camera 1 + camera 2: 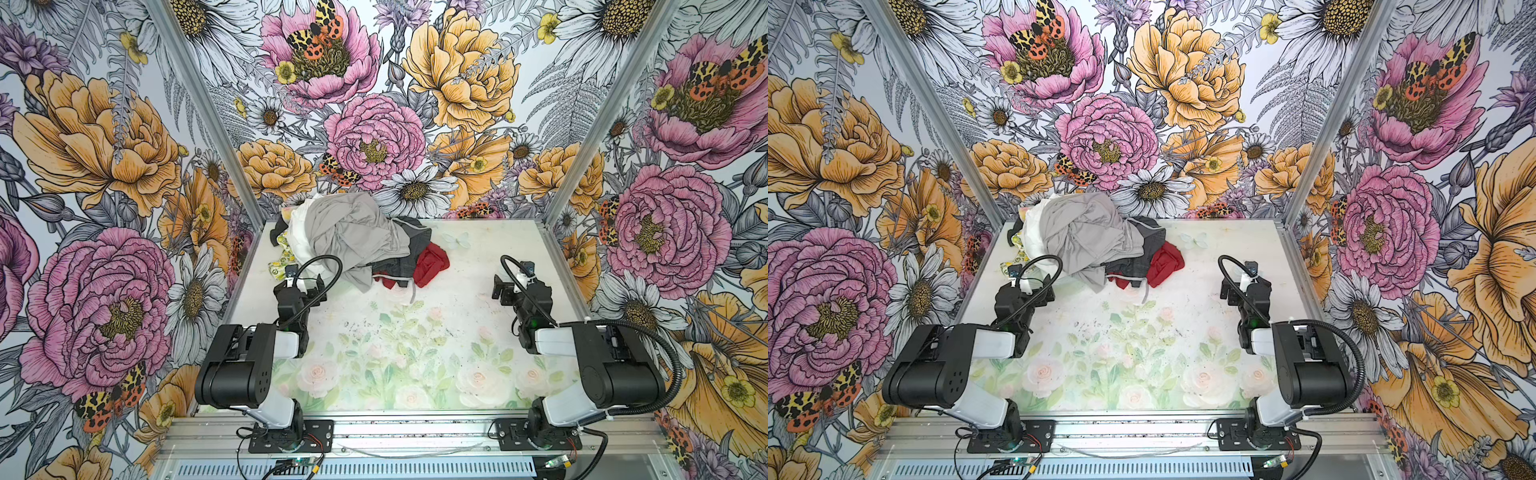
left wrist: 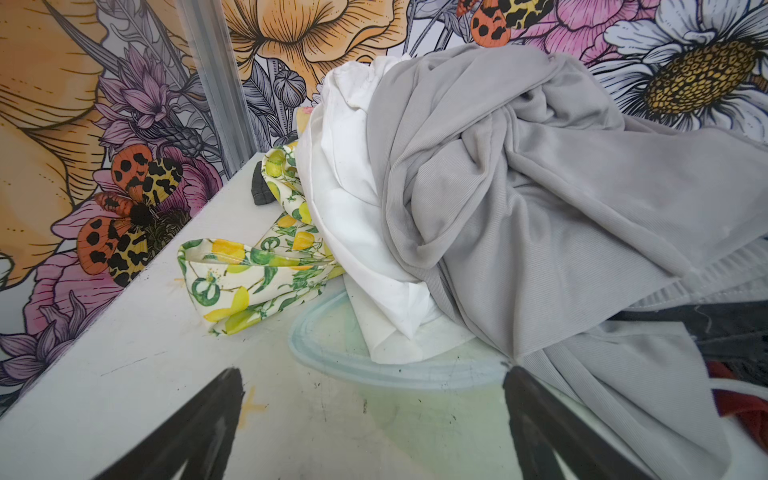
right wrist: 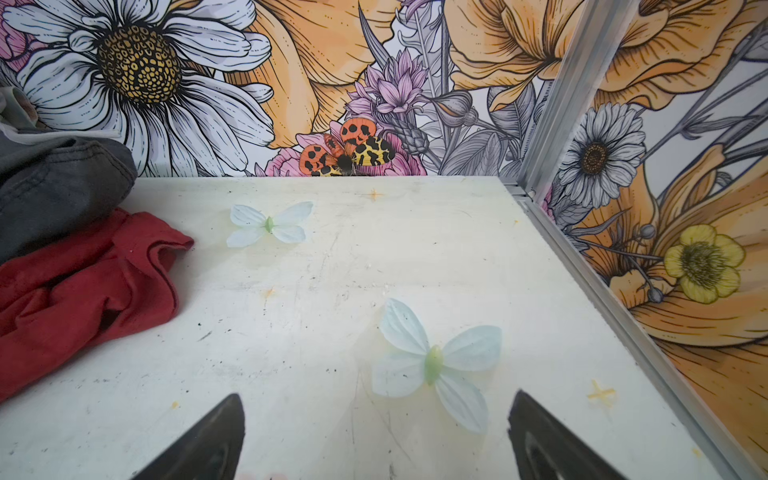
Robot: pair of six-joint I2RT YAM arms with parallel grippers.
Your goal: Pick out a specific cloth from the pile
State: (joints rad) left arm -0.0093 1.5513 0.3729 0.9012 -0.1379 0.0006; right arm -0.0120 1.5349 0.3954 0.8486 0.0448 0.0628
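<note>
The cloth (image 2: pixel 353 232) is thin, smooth white woven fabric, matt, with crisp creases. The light grey garment (image 2: pixel 540 199) draped on it is finely ribbed jersey with a soft, faint sheen. The lemon-print cloth (image 2: pixel 232 286) looks smooth and slightly glossy. The red garment (image 3: pixel 83 291) is soft matt knit. The dark grey garment (image 3: pixel 54 183) is matt, faded cloth with a stitched hem. The bench (image 3: pixel 332 266) has a matt, pale printed surface, scuffed and flecked with black. The frame post (image 3: pixel 557 95) is ribbed, brushed metal. The left arm (image 1: pixel 232 374) has smooth black and white plastic shells, lightly glossy
</note>
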